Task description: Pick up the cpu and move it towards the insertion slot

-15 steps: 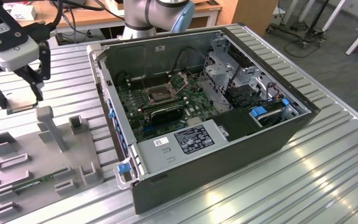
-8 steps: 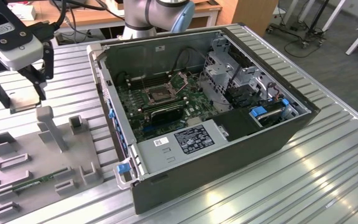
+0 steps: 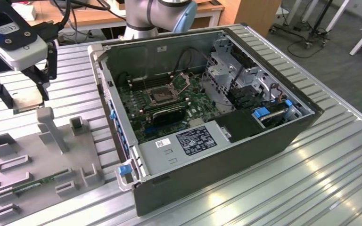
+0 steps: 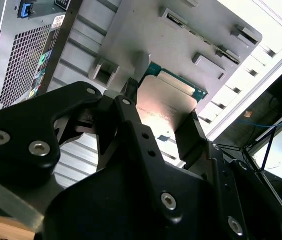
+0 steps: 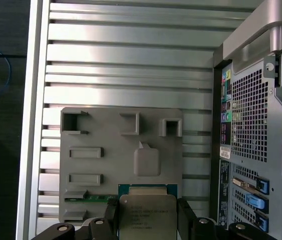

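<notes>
The fingers (image 5: 185,217) are about half open on the cpu (image 5: 147,215), one black finger pressing each of two opposite edges, so the chip sits squarely between them with its silvery top facing the first wrist view. In the second wrist view its green rim (image 4: 177,79) sticks out just past the fingertips. Beyond the fingers lies a gray tray (image 5: 95,165) on the ribbed metal surface (image 3: 332,165), with a green memory stick (image 5: 88,198) in one of its recesses. In the exterior view the insertion slot (image 3: 160,96) is well apart from the fingers, inside the open computer case (image 3: 231,141), towards the exterior view's right.
</notes>
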